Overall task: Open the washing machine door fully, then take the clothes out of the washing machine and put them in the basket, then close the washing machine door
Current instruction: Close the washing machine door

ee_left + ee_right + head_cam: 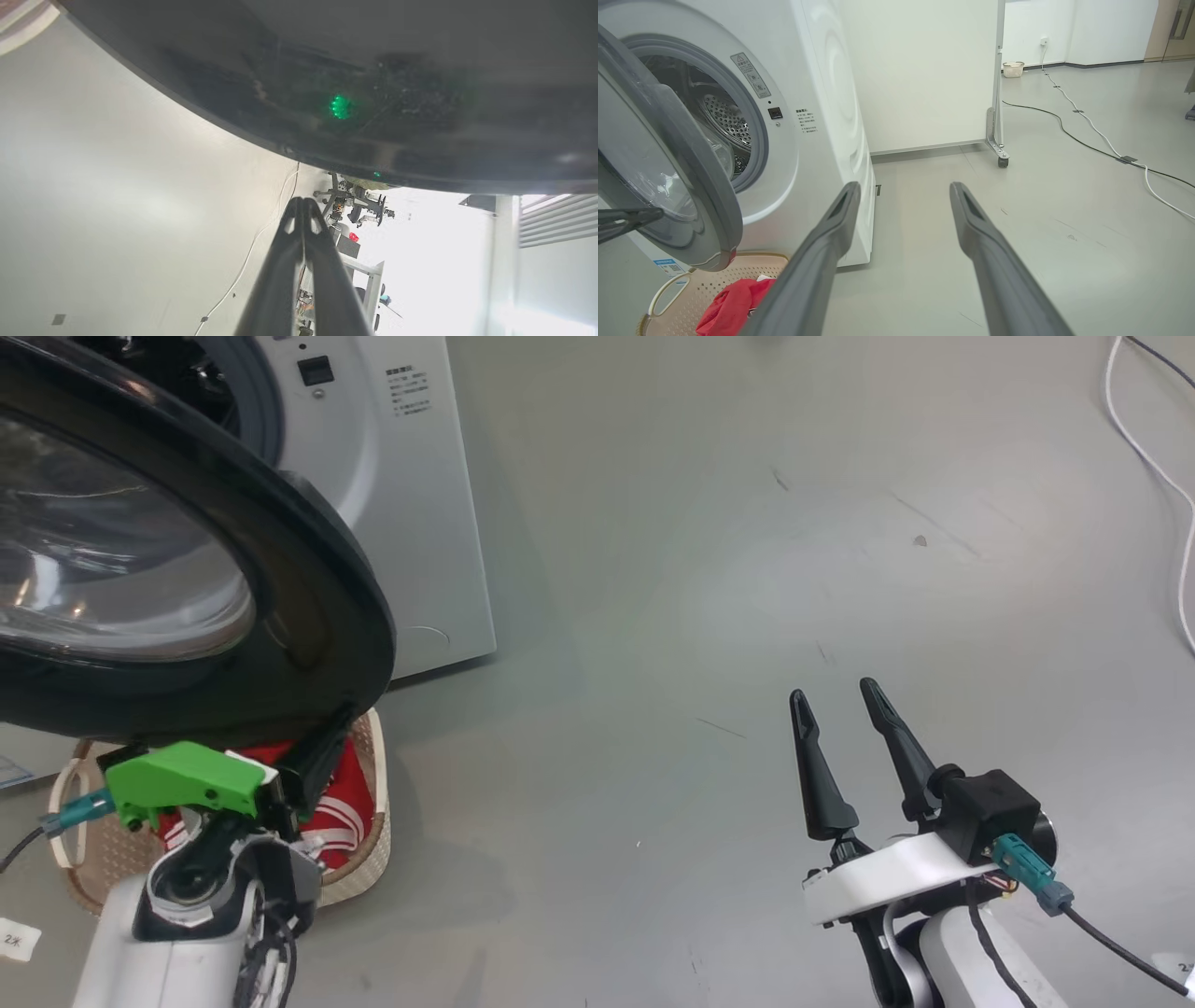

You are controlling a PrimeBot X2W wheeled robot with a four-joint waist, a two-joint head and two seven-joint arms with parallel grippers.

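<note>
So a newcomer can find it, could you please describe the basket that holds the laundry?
Find the big white front-loading washing machine. On the grey floor below its open black-rimmed round door sits a small cream perforated plastic basket, the one holding a red white-striped garment.

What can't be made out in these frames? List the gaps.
- Left gripper vs door: in the head view the tips end at the rim's edge, so contact is unclear. In the left wrist view the rim is blurred.
- Drum: in the right wrist view the door hides the lower part, so its contents are unseen.
- Basket and clothes: in the head view they are partly covered by the door and left arm.
- Washer label: the text is too small to read.
</note>
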